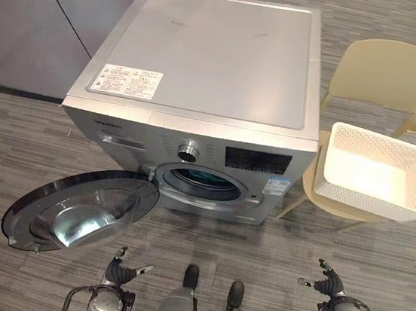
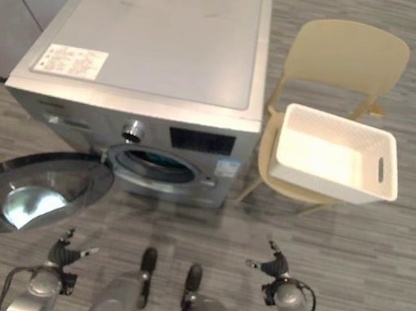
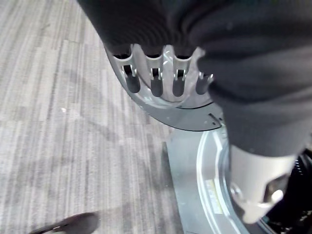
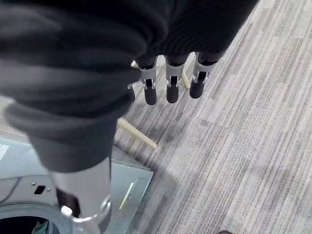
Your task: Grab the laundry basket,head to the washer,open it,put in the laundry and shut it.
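Two hands hang low at the bottom of the frame, both holding nothing: the left hand [image 1: 119, 270] sits at the lower left with its fingers [image 3: 157, 83] straight and loosely spread, just below the open washer door [image 1: 72, 211], and the right hand [image 1: 329, 283] sits at the lower right, its fingers [image 4: 171, 87] likewise straight and relaxed above the grey striped floor [image 1: 333, 247]. The silver front-loading washer [image 1: 205, 56] takes up the upper middle of the frame, its flat top facing the camera and a white label at the top's near-left corner. Its round door is swung fully out to the left, lying low over the floor at the left middle, with the glass bowl of the door facing up. The drum opening [image 1: 203, 181] shows in the centre of the frame, below the round dial [image 1: 188, 151] and dark display panel on the front; something dark teal shows inside it, though what it is cannot be told. The white laundry basket [image 1: 415, 198] stands on the seat of a pale yellow chair [image 1: 389, 75] at the right, just beside the washer, and its inside looks bare and white.
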